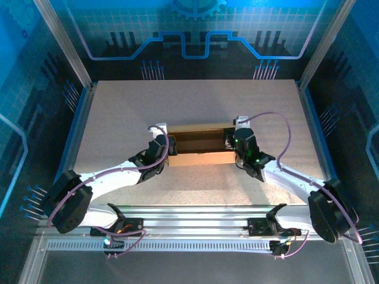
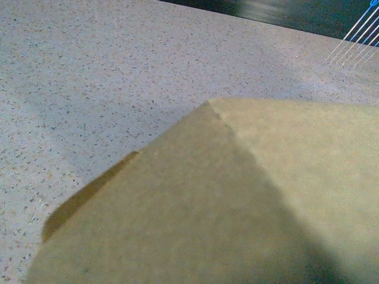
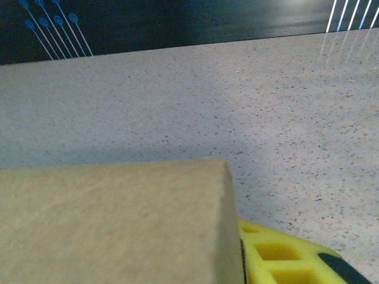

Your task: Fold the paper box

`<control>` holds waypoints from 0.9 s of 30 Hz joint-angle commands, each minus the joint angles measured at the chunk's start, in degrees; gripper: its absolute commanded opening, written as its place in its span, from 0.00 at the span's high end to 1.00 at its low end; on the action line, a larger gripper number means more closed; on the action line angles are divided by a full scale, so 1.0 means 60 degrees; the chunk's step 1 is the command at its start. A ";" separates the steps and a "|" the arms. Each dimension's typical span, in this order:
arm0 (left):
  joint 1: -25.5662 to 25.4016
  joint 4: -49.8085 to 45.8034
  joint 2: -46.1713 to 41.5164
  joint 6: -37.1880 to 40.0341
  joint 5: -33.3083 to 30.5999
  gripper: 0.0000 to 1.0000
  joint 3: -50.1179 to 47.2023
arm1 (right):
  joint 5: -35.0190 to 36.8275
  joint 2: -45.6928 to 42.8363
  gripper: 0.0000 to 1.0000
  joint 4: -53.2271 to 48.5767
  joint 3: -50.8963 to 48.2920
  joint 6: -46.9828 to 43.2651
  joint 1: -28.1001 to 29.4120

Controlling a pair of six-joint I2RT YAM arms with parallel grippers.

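Speckled tabletop (image 1: 195, 103), paper box (image 1: 201, 158) mid-surface, left claw (image 1: 169, 145) at its left end, right claw (image 1: 230, 141) at its right end, I cannot tell either claw's state.

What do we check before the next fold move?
1. Paper box sits on the table, between the arms: ok.
2. Left pincer at the box's left end: ok.
3. Right pincer at the box's right end: ok.
4. Either pincer actually gripping cardboard: cannot tell.
5. Box top closed: not ok, the inside shows from above.
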 commanded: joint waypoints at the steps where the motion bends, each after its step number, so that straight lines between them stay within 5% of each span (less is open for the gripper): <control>1: -0.0279 0.0147 -0.0226 -0.0177 0.0159 0.84 -0.0322 | -0.0740 -0.0523 0.59 -0.0235 -0.0026 0.0038 0.0235; 13: -0.0510 0.0251 -0.0292 -0.0161 -0.0385 0.84 -0.0492 | -0.3080 -0.1896 0.20 -0.2928 0.0020 -0.0038 -0.0424; 27: -0.0825 0.0365 -0.0055 -0.0282 -0.0877 0.84 -0.0533 | -0.5405 -0.4383 0.02 -0.6375 0.0100 -0.0343 -0.0900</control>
